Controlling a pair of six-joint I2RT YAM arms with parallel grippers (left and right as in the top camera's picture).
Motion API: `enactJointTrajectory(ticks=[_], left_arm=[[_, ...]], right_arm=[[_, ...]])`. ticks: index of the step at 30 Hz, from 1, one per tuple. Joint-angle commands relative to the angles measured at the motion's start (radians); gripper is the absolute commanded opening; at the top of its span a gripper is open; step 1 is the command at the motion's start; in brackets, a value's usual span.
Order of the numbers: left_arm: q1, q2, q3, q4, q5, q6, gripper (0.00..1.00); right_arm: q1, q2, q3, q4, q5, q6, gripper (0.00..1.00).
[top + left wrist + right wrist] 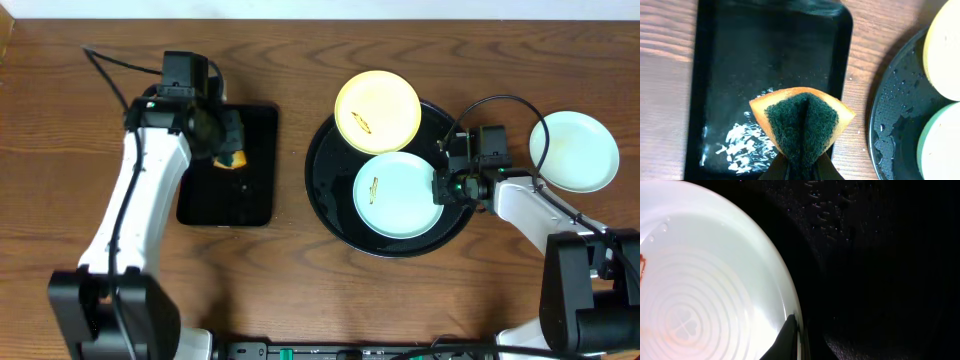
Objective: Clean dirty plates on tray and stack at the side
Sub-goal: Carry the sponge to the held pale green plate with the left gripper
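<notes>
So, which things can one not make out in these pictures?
- Right wrist view: the right gripper shows one dark finger at the rim of the mint plate; the other is lost against the black round tray, so its grip is unclear.
- Left wrist view: the bottom edge cuts off the left gripper below the sponge.
- Overhead: the side plate is too small to judge clean.

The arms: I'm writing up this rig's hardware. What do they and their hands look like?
The left arm and right arm have smooth white shell links joined by black joints on bulky black bases. The left hand and right hand are black. A thin black cable loops out beside each wrist.
</notes>
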Motion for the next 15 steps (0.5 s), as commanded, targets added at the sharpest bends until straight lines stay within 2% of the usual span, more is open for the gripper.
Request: enactJointTrajectory(ticks=[1, 3, 7, 9, 15], left_arm=[[-0.031, 0.045, 0.014, 0.045, 0.162, 0.035, 0.07], [-0.074, 0.052, 0.014, 0.068, 0.186, 0.035, 0.07], [-0.256, 0.09, 0.013, 0.148, 0.179, 0.033, 0.08], [-0.336, 0.126, 0.013, 0.175, 0.135, -0.008, 0.07], [-0.52, 0.268, 0.013, 0.303, 0.122, -0.01, 0.08]], right_arm=[[0.01, 0.024, -0.015, -0.005, 0.016, -0.003, 0.01], [0.01, 0.024, -0.015, -0.005, 0.016, -0.003, 0.01], [0.01, 0.024, -0.015, -0.009, 0.016, -0.003, 0.01], [0.01, 0.024, -0.015, -0.01, 0.016, -0.003, 0.01], [0.01, 0.024, -0.015, -0.013, 0.016, -0.003, 0.01]])
